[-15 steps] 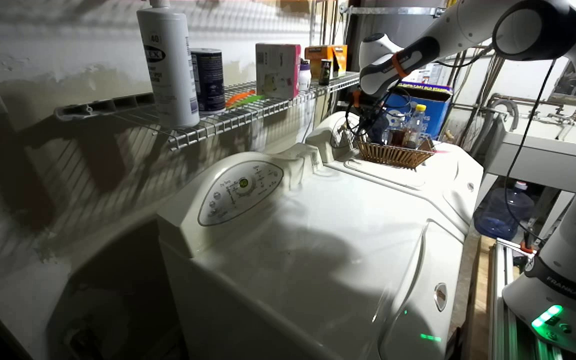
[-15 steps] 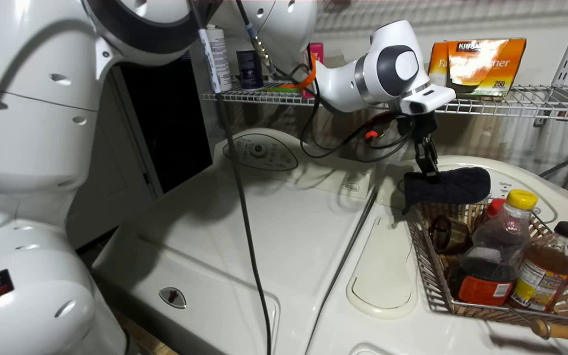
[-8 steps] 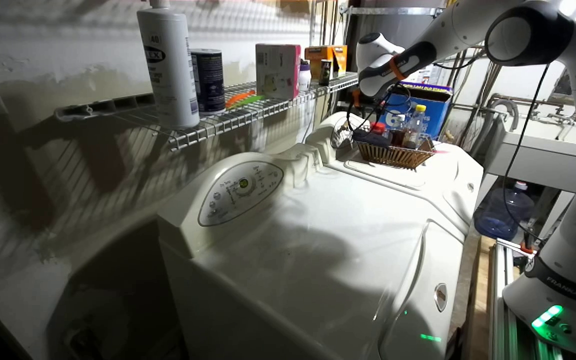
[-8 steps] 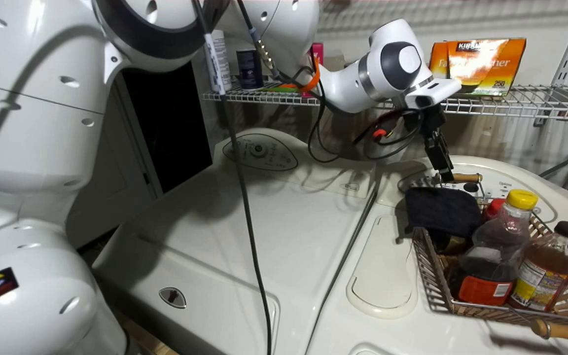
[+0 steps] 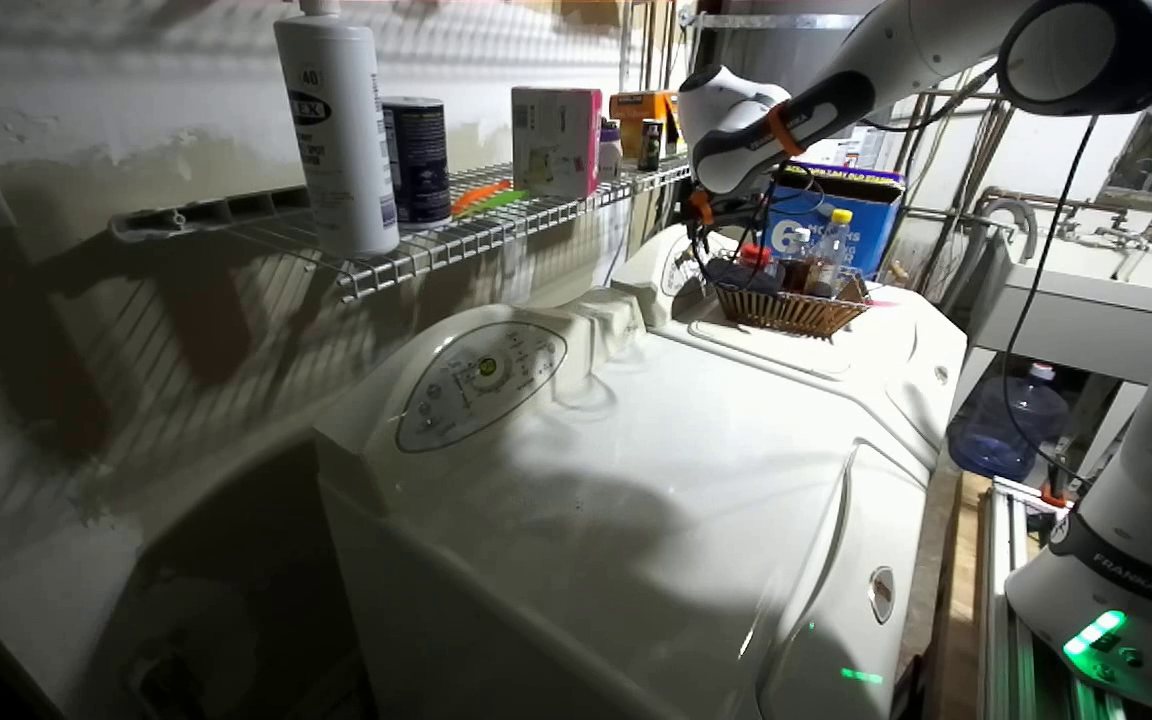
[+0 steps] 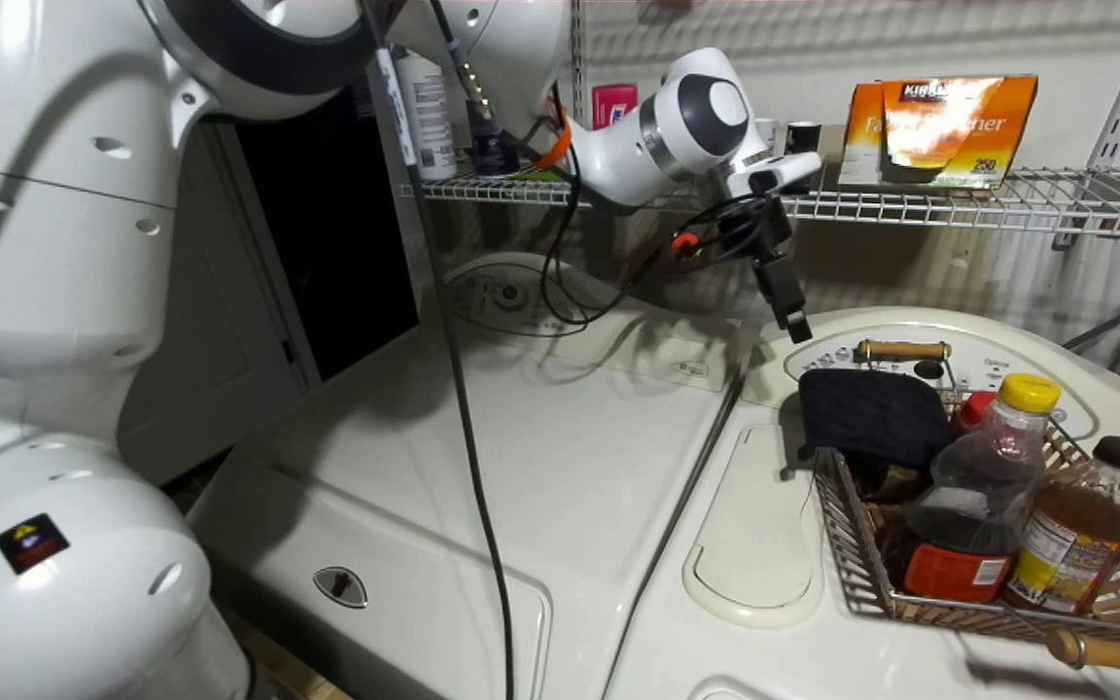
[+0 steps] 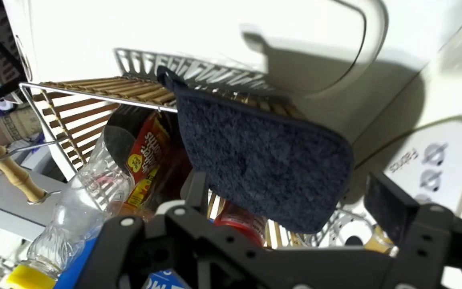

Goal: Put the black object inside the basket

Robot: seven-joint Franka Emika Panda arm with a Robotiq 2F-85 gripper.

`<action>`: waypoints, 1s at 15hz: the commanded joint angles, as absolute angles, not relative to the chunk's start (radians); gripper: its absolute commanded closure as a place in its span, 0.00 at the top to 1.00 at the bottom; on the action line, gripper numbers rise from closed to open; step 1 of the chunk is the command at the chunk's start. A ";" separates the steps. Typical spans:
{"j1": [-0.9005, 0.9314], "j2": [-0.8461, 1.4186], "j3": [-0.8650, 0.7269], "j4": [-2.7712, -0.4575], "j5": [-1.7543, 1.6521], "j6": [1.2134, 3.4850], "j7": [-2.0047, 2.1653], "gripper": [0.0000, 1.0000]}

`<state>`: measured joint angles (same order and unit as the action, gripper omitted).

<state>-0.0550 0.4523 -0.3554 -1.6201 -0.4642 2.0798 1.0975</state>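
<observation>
The black object (image 7: 261,156) lies across one end of the basket (image 6: 849,530), over the rim, a looped corner jutting past the edge. Near it inside the basket are a red-capped container (image 7: 243,222), a yellow-capped bottle (image 6: 981,476) and a black-capped bottle (image 6: 1075,530). The gripper (image 7: 293,198) is released: in the wrist view its fingers (image 7: 389,208) stand wide apart, and in an exterior view the fingertips (image 6: 799,329) hang above the black object, apart from both it and the basket, which rests on a white appliance (image 6: 774,666)
</observation>
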 commanded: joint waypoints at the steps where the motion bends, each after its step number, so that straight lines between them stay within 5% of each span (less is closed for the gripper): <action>1: -0.012 0.280 -0.298 -1.801 -0.521 2.043 0.992 1.00; 15: -0.011 -0.300 -0.054 -2.375 -0.420 2.047 0.448 1.00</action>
